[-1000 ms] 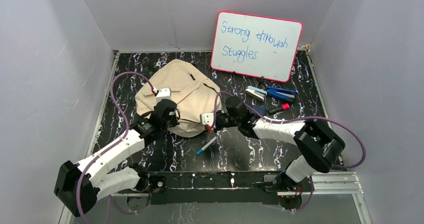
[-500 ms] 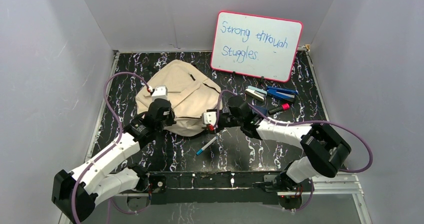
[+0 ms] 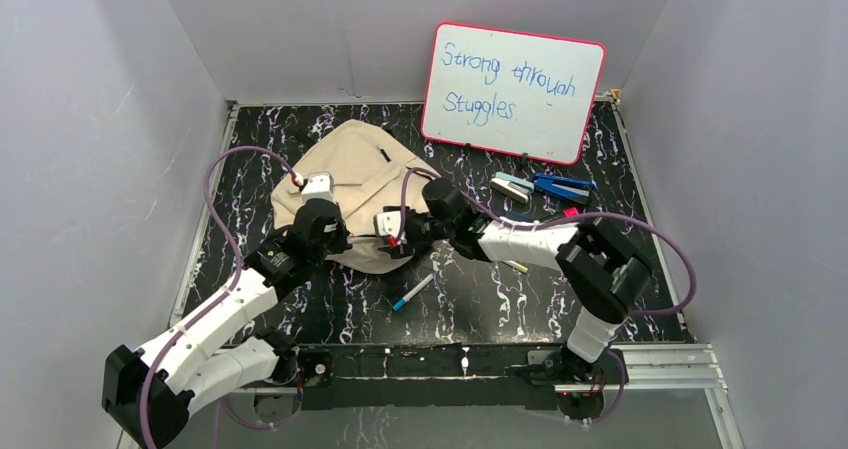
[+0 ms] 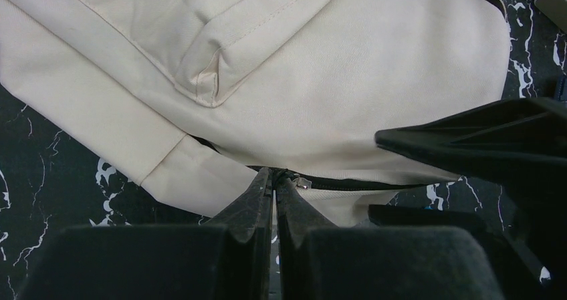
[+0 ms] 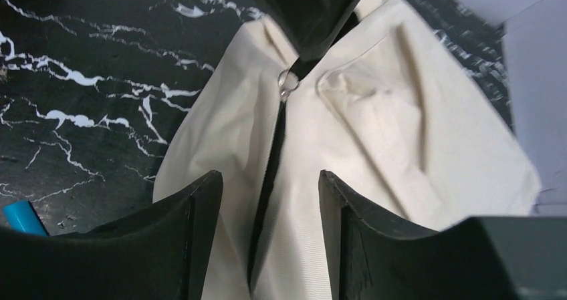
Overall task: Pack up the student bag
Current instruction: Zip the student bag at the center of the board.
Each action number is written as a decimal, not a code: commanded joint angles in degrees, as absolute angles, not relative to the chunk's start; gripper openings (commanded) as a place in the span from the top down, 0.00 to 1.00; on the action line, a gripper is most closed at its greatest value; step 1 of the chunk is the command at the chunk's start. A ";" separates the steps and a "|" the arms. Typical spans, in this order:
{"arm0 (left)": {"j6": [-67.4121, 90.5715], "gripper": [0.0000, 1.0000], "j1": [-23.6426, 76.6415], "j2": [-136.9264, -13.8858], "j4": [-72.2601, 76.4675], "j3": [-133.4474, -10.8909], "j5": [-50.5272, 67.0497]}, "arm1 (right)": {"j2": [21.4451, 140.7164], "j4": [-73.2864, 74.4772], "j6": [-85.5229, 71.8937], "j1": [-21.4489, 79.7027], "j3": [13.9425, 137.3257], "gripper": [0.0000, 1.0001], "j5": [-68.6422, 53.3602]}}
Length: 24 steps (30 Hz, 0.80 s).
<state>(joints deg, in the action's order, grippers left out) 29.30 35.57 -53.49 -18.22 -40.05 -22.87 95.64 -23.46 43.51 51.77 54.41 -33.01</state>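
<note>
Right now the beige student bag lies left of centre on the black table. The left end effector is pinched shut on its zipper pull at the near edge, while the right end effector hangs open astride the zipper line, gripping nothing.

A soft cream canvas backpack fills most of the picture, and its stitched flap pocket is at the upper left. It lies on a black table with white marble veins. Along the near edge of the backpack runs a dark zipper. The black left gripper has its fingers pressed together on the end of this zipper. A small silver metal piece shows just beside the tips. From the right comes the right gripper, its two black fingers standing apart.
</note>
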 commanded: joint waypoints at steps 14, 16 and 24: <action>30.80 1.00 35.02 -52.51 -19.34 -39.71 -27.51 | 92.91 -24.14 43.07 53.11 49.33 1.00 -29.36; 30.93 1.00 34.87 -53.49 -20.28 -40.18 -29.45 | 90.91 -24.66 43.41 53.15 46.77 1.00 -28.72; 34.26 1.00 30.40 -56.95 -24.81 -42.43 -34.60 | 83.88 -24.93 42.01 53.17 39.53 1.00 -24.54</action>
<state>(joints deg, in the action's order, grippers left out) 32.91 34.35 -56.45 -21.10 -40.07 -23.59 88.58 -25.19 43.57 53.21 42.52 -26.26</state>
